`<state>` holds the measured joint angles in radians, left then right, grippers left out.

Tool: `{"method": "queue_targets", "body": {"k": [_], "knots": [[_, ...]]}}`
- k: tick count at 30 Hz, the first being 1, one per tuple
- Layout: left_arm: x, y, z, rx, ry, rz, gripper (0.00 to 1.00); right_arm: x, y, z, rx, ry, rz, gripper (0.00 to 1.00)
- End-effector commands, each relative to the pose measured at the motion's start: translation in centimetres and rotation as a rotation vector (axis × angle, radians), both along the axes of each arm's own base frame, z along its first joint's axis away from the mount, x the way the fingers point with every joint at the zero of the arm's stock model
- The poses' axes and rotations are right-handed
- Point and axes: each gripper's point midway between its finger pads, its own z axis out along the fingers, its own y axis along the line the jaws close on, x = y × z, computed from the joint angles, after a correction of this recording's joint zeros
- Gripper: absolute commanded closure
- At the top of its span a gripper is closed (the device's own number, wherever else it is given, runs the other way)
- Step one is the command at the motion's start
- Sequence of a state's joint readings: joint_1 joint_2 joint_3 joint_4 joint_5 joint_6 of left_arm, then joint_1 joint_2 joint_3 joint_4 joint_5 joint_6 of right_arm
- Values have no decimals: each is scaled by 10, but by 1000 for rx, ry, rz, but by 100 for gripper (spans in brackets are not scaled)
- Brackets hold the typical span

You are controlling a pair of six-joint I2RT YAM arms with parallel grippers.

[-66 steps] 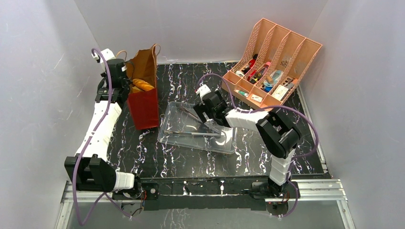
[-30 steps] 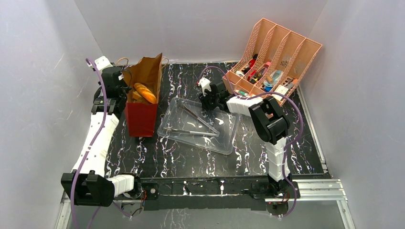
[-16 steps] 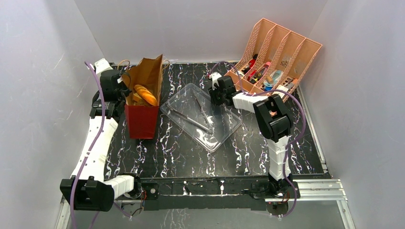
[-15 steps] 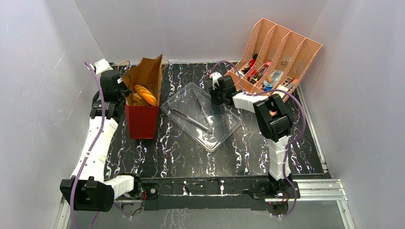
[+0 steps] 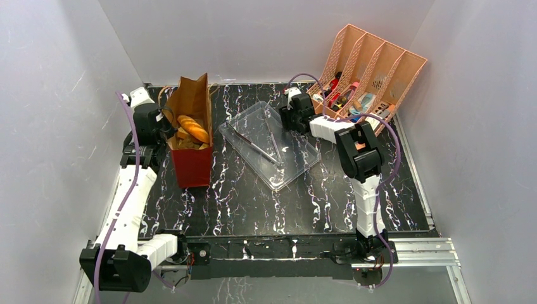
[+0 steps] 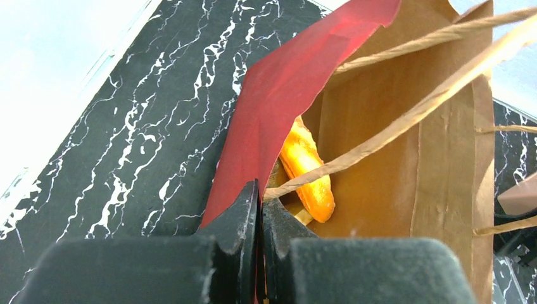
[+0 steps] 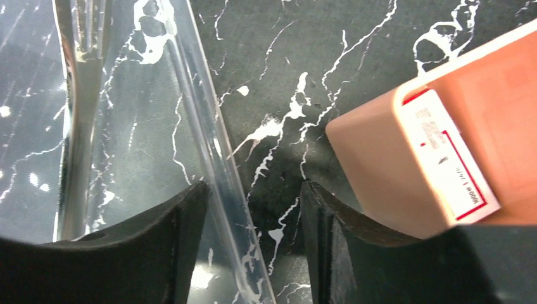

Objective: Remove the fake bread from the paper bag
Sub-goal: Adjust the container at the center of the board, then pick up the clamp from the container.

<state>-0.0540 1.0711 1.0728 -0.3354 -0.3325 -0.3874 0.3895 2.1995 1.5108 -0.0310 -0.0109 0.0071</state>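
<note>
The paper bag stands upright at the back left, red outside and brown inside, its mouth open. An orange-brown loaf lies on top of tan pieces inside it. My left gripper is shut on the bag's left rim. In the left wrist view the jaws pinch the red wall, a paper handle crosses the mouth, and the loaf shows inside. My right gripper is open astride the far rim of the clear tray.
The clear tray holds metal tongs. A pink desk organizer with small items stands at the back right; its corner is just right of my right gripper, and the tray rim runs between the fingers.
The right gripper has moved back toward the organizer and the tray has swung round with it. The left arm has shifted the bag slightly; the bag mouth stays open.
</note>
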Motion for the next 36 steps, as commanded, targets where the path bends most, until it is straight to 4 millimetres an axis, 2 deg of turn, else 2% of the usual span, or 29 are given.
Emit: {"method": "queue_targets", "body": {"k": [1,7,10,14,20,24,27,31,36], "knots": [[1,-13,12,-21,-65,-80,100,3,-12,13,-23,-27,-50,43],[6,-24,14,-3,-78,-173,100,4,-14,67,-7,-121,-66,34],[8,-27,21,34,-88,-219,100,-1,-9,86,8,-147,-55,32],[10,-24,35,83,-113,-227,100,-20,2,101,30,-160,-32,31],[18,-11,63,137,-168,-173,100,-67,29,109,47,-191,31,31],[15,-1,81,166,-188,-120,100,-98,48,116,56,-246,106,32],[12,5,90,182,-197,-90,100,-114,54,120,84,-257,128,30],[3,9,90,176,-211,-57,100,-125,62,109,132,-199,148,28],[-4,15,75,172,-211,-22,100,-129,69,91,127,-155,159,23]]}}
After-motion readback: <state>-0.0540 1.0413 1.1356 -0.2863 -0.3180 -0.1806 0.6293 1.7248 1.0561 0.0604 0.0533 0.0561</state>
